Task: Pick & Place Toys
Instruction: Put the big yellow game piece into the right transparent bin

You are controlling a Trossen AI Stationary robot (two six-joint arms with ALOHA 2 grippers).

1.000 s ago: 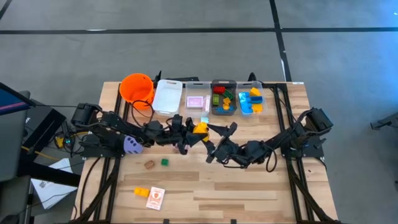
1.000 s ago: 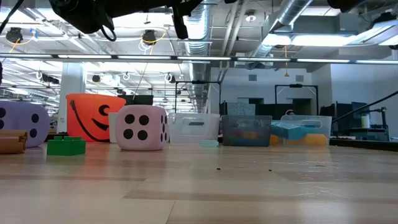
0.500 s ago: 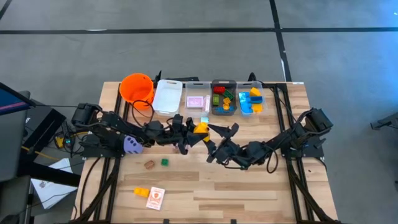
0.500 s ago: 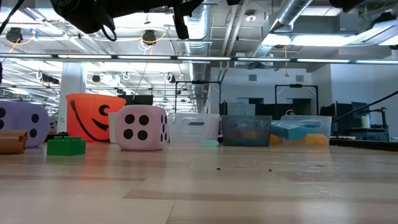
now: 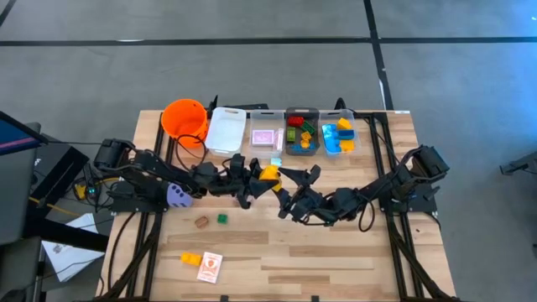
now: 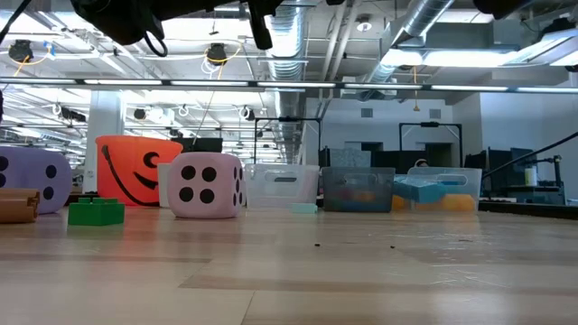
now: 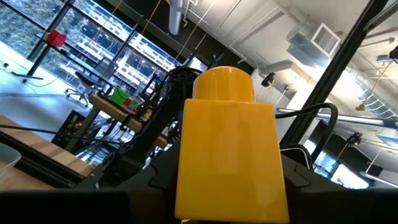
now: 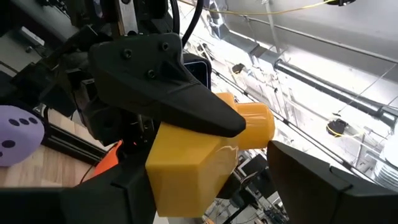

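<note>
Pinched between the pads of the left tool (image 5: 265, 176): a yellow brick (image 5: 269, 172), stud up, lifted clear of the counter (image 5: 336, 252) just toward 12 o'clock from its middle. Close at 4 o'clock from the brick, the right tool (image 5: 287, 186), spread wide, one finger on each side of the brick and seemingly not yet pressing on it. Looks like a hand-over in mid-air, judged from the two tools meeting on one brick.

To do it well:
- Hold the left pinch firm until the right fingers press on both flat sides.
- Centre the right fingers on the brick's body, below the stud and clear of the left finger lying over the top.
- Close slowly; smooth plastic, likely to twist out if caught on an edge.
- Release the left tool only after that, then draw it back toward 9 o'clock.

Farther out: at 1 o'clock, a bin (image 5: 302, 141) with bricks, the likely goal. At 9 o'clock, a purple die (image 5: 178, 195). At 7 o'clock, a green brick (image 5: 222, 218).
</note>
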